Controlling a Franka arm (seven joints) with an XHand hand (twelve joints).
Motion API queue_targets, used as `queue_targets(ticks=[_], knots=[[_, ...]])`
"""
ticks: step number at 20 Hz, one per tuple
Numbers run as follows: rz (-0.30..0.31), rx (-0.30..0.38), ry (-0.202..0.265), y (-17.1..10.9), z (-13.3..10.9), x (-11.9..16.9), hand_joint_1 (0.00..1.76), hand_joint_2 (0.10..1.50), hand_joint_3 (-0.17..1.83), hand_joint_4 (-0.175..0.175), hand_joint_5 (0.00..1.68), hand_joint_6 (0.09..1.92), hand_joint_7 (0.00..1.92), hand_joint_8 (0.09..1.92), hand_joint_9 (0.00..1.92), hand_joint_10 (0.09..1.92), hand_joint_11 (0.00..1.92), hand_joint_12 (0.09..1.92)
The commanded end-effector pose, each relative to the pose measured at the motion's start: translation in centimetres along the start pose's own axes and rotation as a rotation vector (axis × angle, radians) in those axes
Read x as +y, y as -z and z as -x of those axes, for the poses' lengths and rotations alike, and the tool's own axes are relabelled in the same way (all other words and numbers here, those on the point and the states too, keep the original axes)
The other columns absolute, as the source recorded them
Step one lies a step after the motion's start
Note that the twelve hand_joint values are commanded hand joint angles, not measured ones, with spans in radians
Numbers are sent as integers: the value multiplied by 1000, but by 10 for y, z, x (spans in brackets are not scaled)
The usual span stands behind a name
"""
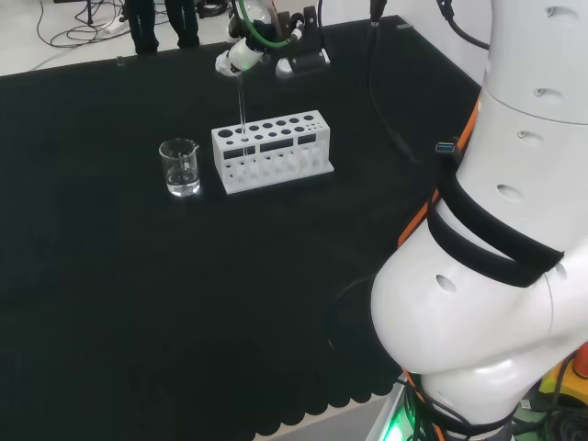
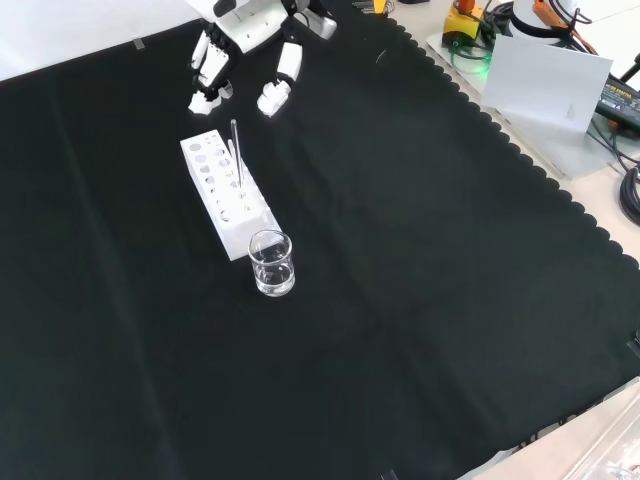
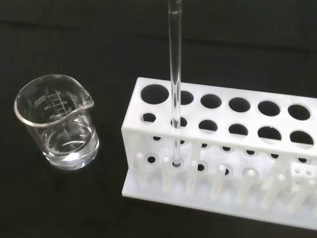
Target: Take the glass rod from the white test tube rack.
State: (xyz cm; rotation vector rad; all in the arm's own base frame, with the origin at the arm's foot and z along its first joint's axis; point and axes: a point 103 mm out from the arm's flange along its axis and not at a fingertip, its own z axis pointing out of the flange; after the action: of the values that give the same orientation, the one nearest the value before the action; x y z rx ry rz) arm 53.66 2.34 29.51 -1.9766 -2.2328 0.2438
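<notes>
A thin clear glass rod stands upright in a hole near one end of the white test tube rack, the end nearest the beaker. The wrist view looks down along the glass rod into the rack, whose other holes hold nothing. The hand hovers above and just beyond the rack in the front view, open. Its fingers hang down relaxed on either side of the rod's top, apart from it. In the head view the hand sits right over the rod's tip.
A small clear beaker with a little clear liquid stands close beside the rack's end. In the front view the cloth's scalloped edge runs along the right, with a grey sheet and cables beyond.
</notes>
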Motion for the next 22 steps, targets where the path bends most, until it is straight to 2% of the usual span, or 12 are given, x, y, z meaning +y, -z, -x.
queue_targets(ticks=[1,8,15,22], knots=[[28,-27,21,-8,-7,5,553,943,404,-149,492,183,637,822,1002,768,746,1237],[23,-57,27,-16,-11,10,583,932,421,-155,411,632,767,879,1069,851,869,1212],[22,-55,39,-23,-9,17,604,921,430,-149,437,775,778,926,1137,946,980,1205],[23,-76,46,-27,-1,23,641,910,443,-152,494,841,776,981,1248,1028,1226,1173]])
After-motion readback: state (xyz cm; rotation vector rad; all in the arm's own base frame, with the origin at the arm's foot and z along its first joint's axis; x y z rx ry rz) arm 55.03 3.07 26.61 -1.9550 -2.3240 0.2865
